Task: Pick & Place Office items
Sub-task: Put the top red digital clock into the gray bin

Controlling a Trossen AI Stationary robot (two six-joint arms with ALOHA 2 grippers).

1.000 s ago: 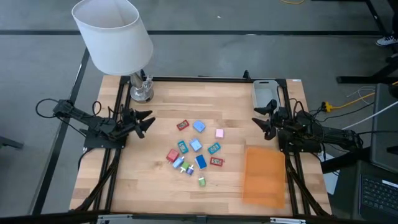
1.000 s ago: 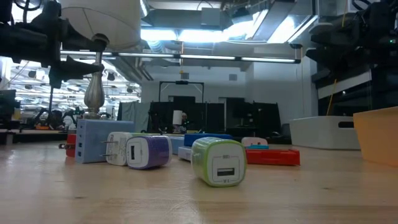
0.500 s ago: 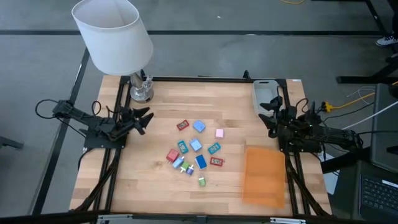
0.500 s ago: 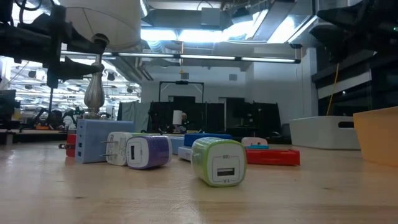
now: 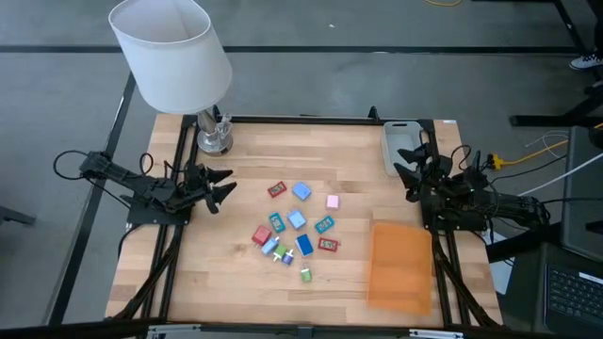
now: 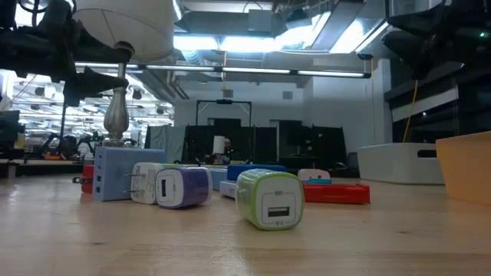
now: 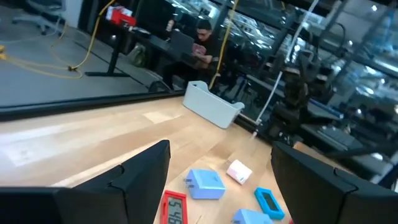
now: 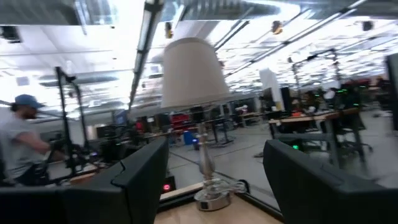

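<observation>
Your office items lie loose in a cluster at the middle of the wooden table, with a green-rimmed charger nearest the low camera and a purple one just beside it. To the cluster's left you have the left gripper above the table with its fingers apart and nothing between them. The right gripper is near the grey tray, fingers likewise spread and empty, with the orange bin close by and the lamp at the far left corner.

Past the right gripper, its two dark fingers spread apart, a white-shaded lamp stands on the table's far edge.
</observation>
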